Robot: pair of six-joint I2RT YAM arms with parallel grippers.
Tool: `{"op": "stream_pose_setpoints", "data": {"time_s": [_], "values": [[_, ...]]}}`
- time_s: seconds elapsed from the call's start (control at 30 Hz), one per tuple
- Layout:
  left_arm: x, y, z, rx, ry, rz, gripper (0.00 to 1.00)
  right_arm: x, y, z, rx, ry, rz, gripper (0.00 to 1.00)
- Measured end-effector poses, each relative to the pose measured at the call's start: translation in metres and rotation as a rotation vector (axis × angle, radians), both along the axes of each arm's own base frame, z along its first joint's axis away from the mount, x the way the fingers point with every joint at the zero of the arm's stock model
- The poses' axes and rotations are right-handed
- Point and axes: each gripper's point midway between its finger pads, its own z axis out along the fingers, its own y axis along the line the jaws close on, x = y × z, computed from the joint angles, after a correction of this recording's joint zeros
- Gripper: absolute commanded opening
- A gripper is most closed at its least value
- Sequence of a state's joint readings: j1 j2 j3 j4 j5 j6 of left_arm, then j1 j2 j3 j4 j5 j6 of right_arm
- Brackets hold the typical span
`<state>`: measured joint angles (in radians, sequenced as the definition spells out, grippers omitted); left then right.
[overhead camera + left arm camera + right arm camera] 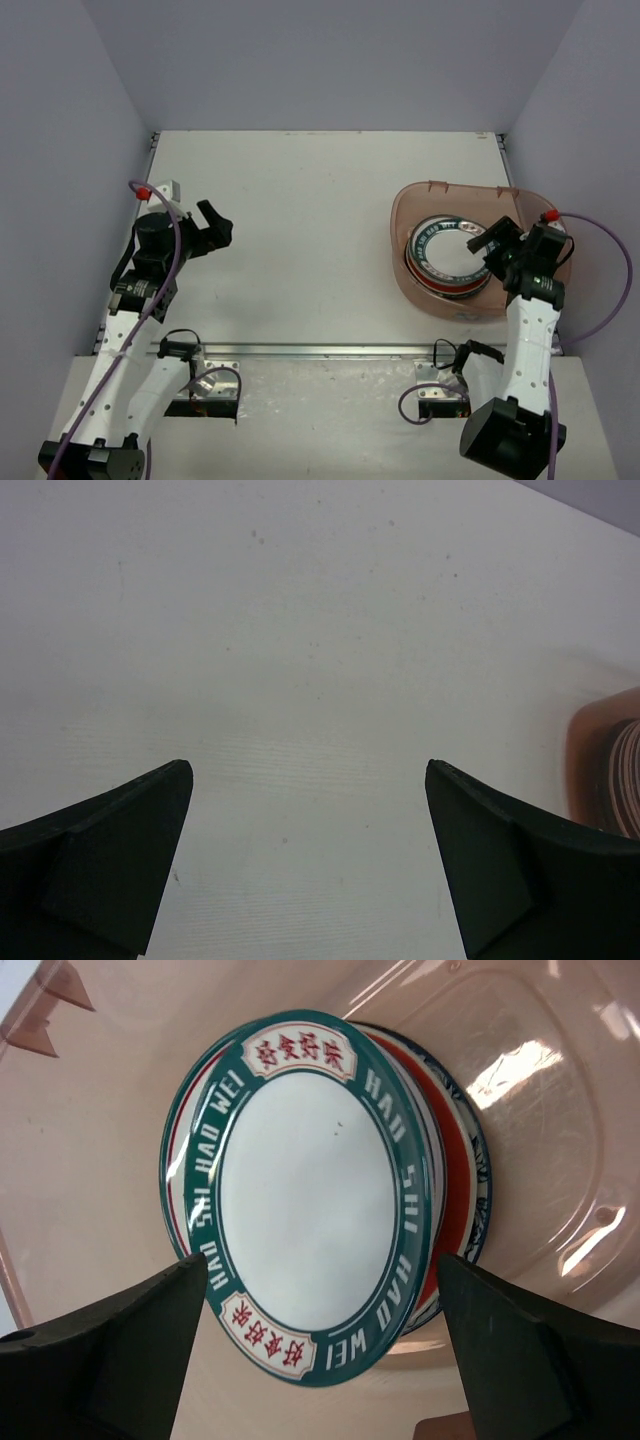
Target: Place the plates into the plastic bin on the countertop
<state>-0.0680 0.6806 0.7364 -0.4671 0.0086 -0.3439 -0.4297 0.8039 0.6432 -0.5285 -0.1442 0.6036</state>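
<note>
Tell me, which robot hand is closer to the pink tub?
Right. The right gripper hovers open over the tub, above its stacked plates; the left gripper is far across the countertop.

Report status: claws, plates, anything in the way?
Left claw open, over the countertop. Right claw open, above the plates stacked in the plastic bin, teal-rimmed on top. Nothing in the way.

Plates (315,1195) glossy glazed ceramic; plastic bin (540,1110) translucent shiny pink-brown plastic; countertop (300,210) matt white, metal front edge (320,350); fingers (100,860) matt black.
</note>
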Motion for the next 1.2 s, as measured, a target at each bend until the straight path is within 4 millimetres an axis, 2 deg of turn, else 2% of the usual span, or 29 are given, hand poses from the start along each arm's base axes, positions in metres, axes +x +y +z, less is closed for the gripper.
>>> {"op": "stream_pose_setpoints", "data": {"time_s": [0.17,0.3,0.37,0.53,0.6,0.67,0.8,0.87,0.93,1.03,1.13,1.2], "values": [[0.003,-0.001,-0.007,0.002,0.028,-0.003,1.0,0.002,-0.007,0.017,-0.054,-0.03,-0.009,0.99],[0.006,-0.001,-0.016,0.008,0.063,-0.004,1.0,0.005,-0.007,0.016,-0.082,0.008,0.033,0.99],[0.007,0.0,-0.019,0.012,0.076,-0.001,1.0,0.007,0.007,0.012,-0.095,0.048,0.114,0.99],[0.005,0.01,-0.018,0.046,0.11,0.048,1.0,0.029,0.078,0.03,-0.203,0.099,0.48,0.99],[0.004,0.017,-0.004,0.065,0.092,0.076,1.0,0.028,0.098,0.044,-0.263,0.062,0.57,0.99],[0.002,0.025,0.018,0.09,0.051,0.115,1.0,0.019,0.106,0.064,-0.293,0.001,0.6,0.99],[-0.009,0.038,0.068,0.111,-0.086,0.172,1.0,-0.007,0.102,0.127,-0.343,-0.168,0.584,0.99],[-0.019,0.04,0.087,0.115,-0.148,0.174,1.0,-0.02,0.1,0.161,-0.372,-0.231,0.584,0.99],[-0.033,0.039,0.102,0.128,-0.198,0.155,1.0,-0.029,0.096,0.186,-0.4,-0.267,0.579,0.99],[-0.057,0.039,0.131,0.142,-0.28,0.138,1.0,-0.041,0.088,0.197,-0.433,-0.261,0.562,0.99],[-0.084,0.043,0.166,0.149,-0.395,0.149,1.0,-0.054,0.086,0.187,-0.453,-0.26,0.579,0.99],[-0.096,0.046,0.176,0.154,-0.444,0.158,1.0,-0.065,0.086,0.178,-0.464,-0.276,0.593,0.99]]}}
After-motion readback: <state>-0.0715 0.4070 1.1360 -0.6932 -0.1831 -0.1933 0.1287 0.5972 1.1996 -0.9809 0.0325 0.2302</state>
